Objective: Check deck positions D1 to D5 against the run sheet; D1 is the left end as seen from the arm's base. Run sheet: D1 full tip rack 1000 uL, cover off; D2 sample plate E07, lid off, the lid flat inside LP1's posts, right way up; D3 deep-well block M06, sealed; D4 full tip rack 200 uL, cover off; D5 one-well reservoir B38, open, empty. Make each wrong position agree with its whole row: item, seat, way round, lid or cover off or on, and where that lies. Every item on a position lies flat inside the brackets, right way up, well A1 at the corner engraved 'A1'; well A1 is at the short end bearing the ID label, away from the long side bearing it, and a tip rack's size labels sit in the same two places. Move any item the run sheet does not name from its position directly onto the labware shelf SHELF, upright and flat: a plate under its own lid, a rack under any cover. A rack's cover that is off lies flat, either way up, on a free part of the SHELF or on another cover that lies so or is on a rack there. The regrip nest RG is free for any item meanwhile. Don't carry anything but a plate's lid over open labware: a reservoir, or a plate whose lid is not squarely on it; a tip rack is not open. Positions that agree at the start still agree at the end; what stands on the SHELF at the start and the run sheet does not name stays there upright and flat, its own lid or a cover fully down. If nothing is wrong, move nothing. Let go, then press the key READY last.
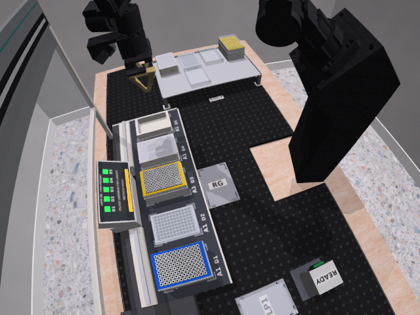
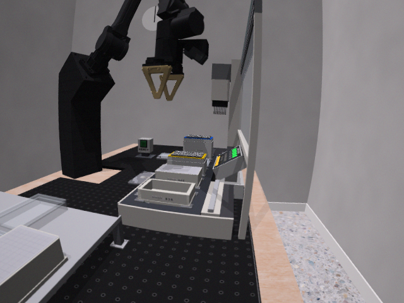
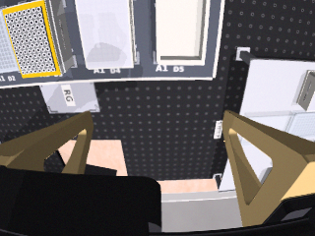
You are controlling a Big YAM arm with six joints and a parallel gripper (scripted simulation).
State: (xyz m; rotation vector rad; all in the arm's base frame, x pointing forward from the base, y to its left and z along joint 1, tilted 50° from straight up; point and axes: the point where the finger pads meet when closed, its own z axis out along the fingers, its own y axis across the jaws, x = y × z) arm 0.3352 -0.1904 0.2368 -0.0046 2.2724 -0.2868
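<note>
On the deck [image 1: 189, 159], five items are sitting in a row: reservoir [image 1: 153, 126], block [image 1: 157, 150], rack [image 1: 163, 178], plate [image 1: 174, 224], rack [image 1: 179, 265]. RG [image 1: 217, 185] is lying beside D3; the shelf [image 1: 233, 71] is standing beyond D5.
</note>
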